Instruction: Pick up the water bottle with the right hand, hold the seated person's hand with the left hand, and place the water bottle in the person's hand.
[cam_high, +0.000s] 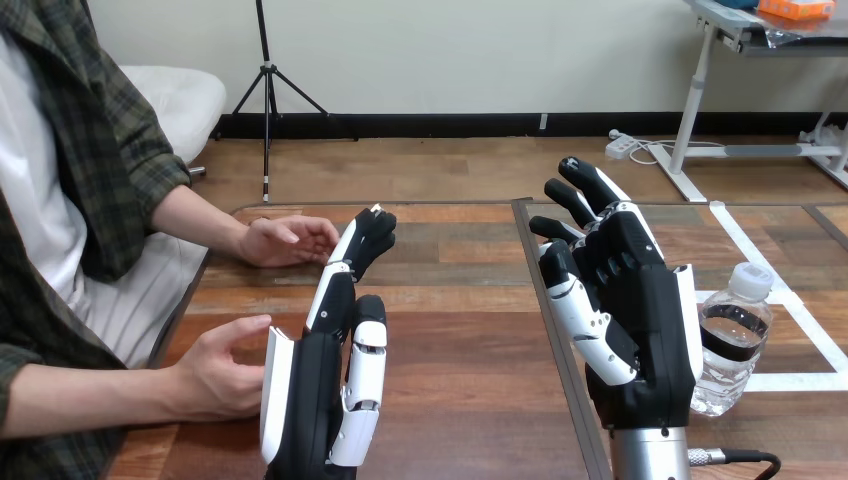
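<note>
Clear plastic, rounded and faintly ribbed, is seen in the water bottle (735, 340), which is closed by a white cap (750, 280) and holds water. It is stood upright on the plank-grained wooden table (470, 380) at its right side, long axis vertical, cap uppermost. The right hand (640, 310) is raised just beside it, fingers loosely spread, nothing grasped. The left hand (315, 390) is stretched forward, fingers straight and released. The person's nearer hand (215, 375) is held just beside its white shell; contact cannot be told. The person's farther hand (285, 240) is rested near its fingertips.
</note>
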